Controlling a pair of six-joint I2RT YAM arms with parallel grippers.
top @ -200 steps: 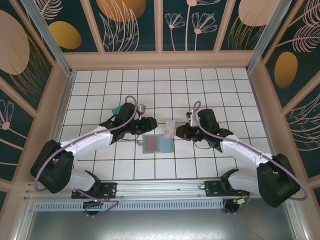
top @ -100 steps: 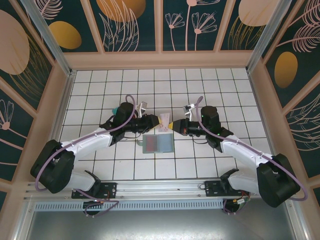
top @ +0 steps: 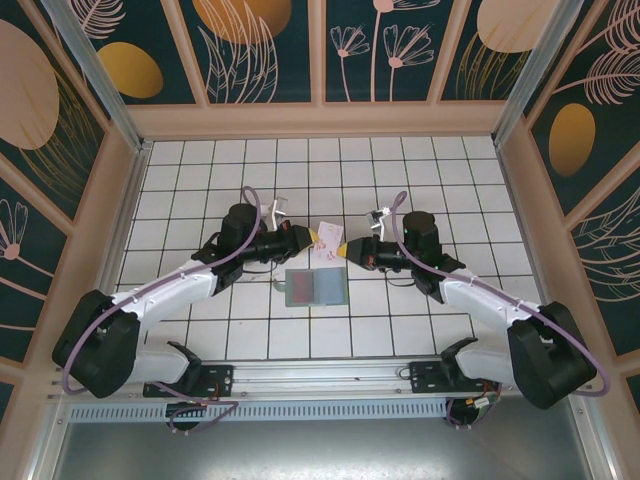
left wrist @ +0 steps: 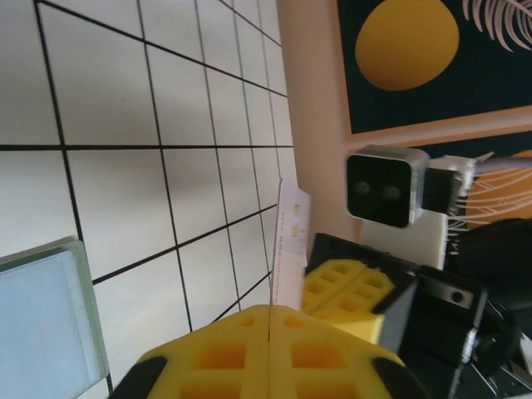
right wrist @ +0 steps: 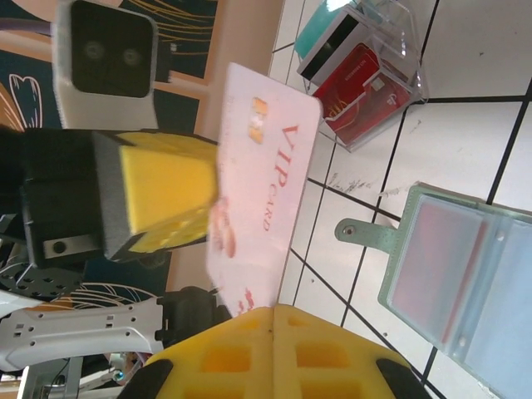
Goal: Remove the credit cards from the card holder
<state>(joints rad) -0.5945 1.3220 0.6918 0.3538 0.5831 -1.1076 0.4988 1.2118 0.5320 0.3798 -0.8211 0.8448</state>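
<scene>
The right gripper (right wrist: 270, 320) is closed tight on the lower end of a pale card (right wrist: 266, 166) printed with "VIP CARD". The card stands up from between its yellow fingers, clear of the counter (top: 200, 190). Straight across from it, the left gripper (left wrist: 270, 320) is also clamped shut on the same card, which its own wrist camera sees edge-on. From above, the two grippers meet nose to nose with the card pinched between them.

Just below the grippers and slightly toward the arm bases, the card holder (top: 315, 288) lies open and flat on the counter, touched by neither gripper. Its left half looks reddish through the pocket and its right half blue-grey. A small tab with a snap sticks out from its edge on the side toward the left arm.

Farther off, past the raised card as the right gripper sees it, a clear stand (right wrist: 391, 50) sits on the tiles. It holds a red card (right wrist: 357, 83) and, behind that, a teal card (right wrist: 320, 25), both leaning at an angle.
</scene>
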